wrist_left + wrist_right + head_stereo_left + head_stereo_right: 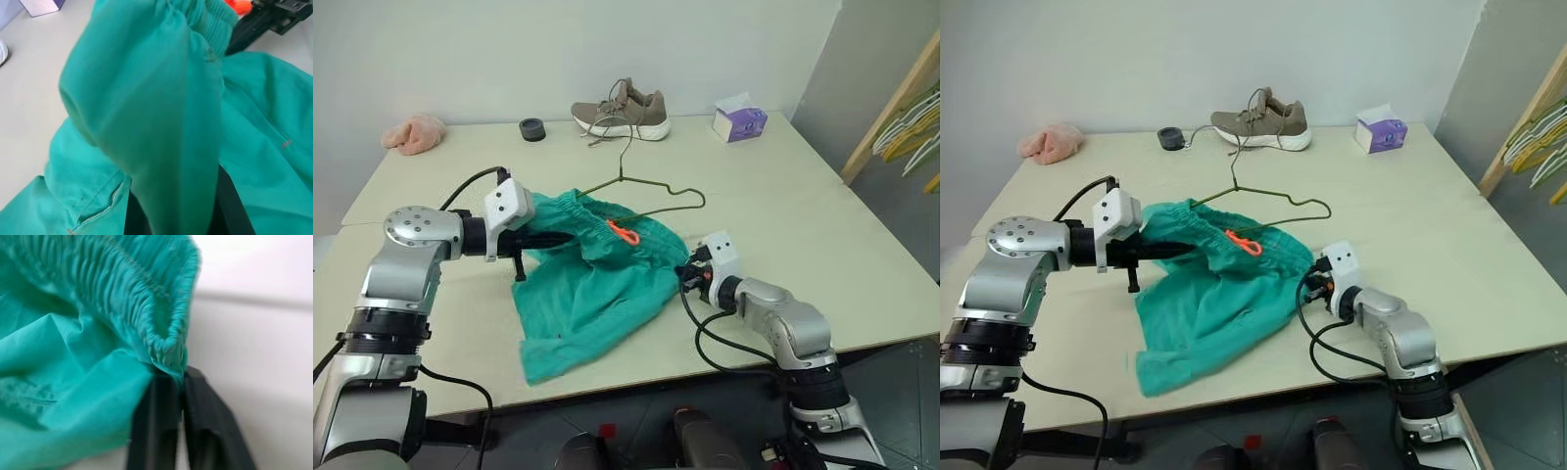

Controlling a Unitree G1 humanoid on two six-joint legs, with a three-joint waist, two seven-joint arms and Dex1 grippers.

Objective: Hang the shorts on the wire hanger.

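The shorts (592, 279) lie spread on the table (822, 235), waistband raised toward the far side, legs trailing to the near edge. My left gripper (563, 237) is clamped on the waistband at its left end; in the left wrist view the fabric drapes over my fingers (230, 205) and covers most of them, so the pinch point itself is hidden. My right gripper (182, 374) is clenched on the waistband's right end: the right wrist view shows the gathered elastic edge nipped between the two black fingertips. From the head views that grip is masked by cloth and my own wrist housing.

The wire hanger (651, 196) is raised off the table at the waistband of the shorts. Its near portion runs into the raised waistband and is cut off from sight; whether it touches the fabric I cannot tell. The orange drawstring (623, 233) sits at mid-waistband.

Farther back: a shoe (622, 113), a tissue box (739, 121), a pink cloth (414, 133), a small dark ring (532, 129).
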